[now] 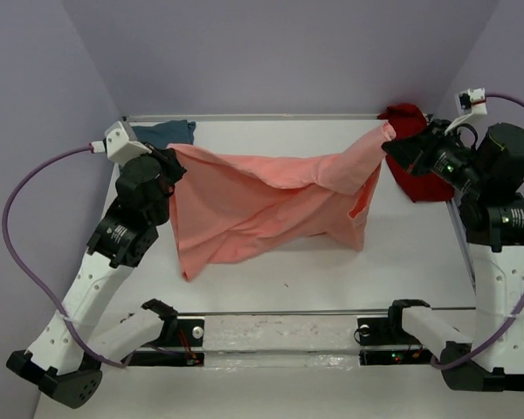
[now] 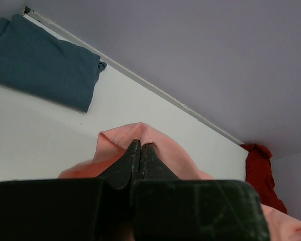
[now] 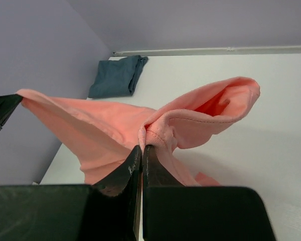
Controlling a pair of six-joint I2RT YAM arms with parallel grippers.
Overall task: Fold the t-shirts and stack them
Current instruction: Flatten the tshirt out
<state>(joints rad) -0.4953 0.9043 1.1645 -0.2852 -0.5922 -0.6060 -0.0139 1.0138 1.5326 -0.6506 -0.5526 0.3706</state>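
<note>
Where the table (image 1: 332, 279) shows bare white between its near edge and the hanging cloth, there is open room. Above mid-table the salmon-pink shirt (image 1: 262, 205) is slung between both arms, its lower folds drooping toward the surface. The left gripper (image 2: 141, 145) has its jaws pressed together on the shirt's left end. The right gripper (image 3: 142, 149) is clamped on a bunched hem at the right end. Far left corner: teal shirt (image 1: 166, 133), folded flat by the back edge. Far right corner: dark red shirt (image 1: 403, 115), crumpled.

Overhead view; close wrist views probably share table (image 2: 40, 135).
</note>
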